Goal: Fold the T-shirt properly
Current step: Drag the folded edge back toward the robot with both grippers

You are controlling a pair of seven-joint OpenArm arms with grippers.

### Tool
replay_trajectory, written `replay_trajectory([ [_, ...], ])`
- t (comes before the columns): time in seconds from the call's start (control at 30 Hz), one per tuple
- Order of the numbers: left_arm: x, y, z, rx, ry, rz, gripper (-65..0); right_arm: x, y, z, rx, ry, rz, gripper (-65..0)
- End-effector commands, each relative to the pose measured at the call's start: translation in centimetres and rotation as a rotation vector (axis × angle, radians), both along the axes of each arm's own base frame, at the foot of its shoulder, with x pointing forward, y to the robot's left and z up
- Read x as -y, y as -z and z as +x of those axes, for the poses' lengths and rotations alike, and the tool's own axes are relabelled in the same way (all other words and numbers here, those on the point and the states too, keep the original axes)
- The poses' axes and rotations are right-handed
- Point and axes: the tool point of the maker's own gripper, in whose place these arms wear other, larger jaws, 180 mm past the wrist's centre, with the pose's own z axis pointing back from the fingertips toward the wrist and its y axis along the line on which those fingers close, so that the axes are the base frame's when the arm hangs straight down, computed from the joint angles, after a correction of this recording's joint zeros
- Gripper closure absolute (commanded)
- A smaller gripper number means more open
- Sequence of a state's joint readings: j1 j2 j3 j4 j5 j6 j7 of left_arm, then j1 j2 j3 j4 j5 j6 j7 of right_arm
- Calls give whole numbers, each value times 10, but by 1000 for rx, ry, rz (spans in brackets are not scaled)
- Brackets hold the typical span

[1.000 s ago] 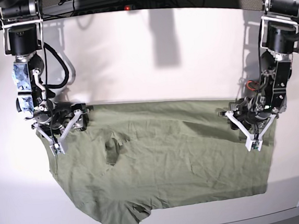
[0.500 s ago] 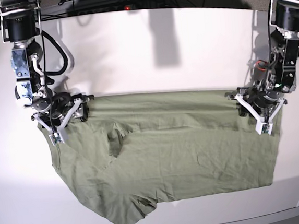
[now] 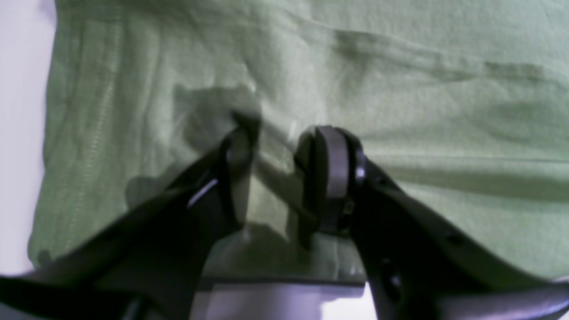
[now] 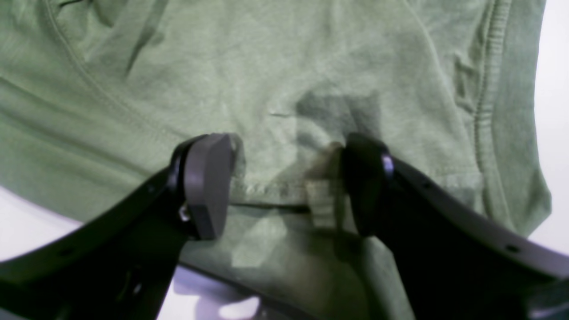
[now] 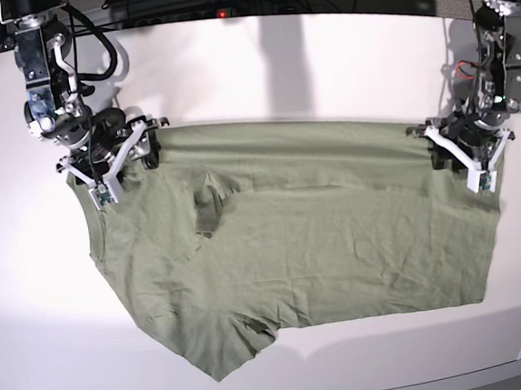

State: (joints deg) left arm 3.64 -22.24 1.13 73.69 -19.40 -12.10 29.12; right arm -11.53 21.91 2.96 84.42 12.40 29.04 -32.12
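Olive T-shirt [image 5: 292, 247] lies lengthwise between both arms; left gripper [image 5: 464, 154] and right gripper [image 5: 116, 162] each straddle a far corner, jaws parted, apparently gripping the cloth.

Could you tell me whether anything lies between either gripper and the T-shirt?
Nothing visible does. The left gripper and right gripper both sit directly at the T-shirt, jaws parted but holding its far edge, off the table.
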Motion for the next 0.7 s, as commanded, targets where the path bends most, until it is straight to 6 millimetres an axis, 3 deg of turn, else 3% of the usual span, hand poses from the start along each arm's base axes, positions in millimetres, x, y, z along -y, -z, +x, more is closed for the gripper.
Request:
replay_trajectory([
  [0.0, -21, 41, -66, -289, -22, 85, -230, 16, 12, -23, -100, -3, -76, -396],
  [0.23, -23, 48, -105, -339, -8, 109, -230, 14, 20, -69, -160, -12, -75, -395],
  [0.53, -4, 40, -148, -360, 50, 99, -230, 72, -1, -96, -145, 137, -144, -395],
  [0.67, 3, 36, -154, -354, 65, 92, -230, 79, -9, -100, -134, 150, -160, -395],
])
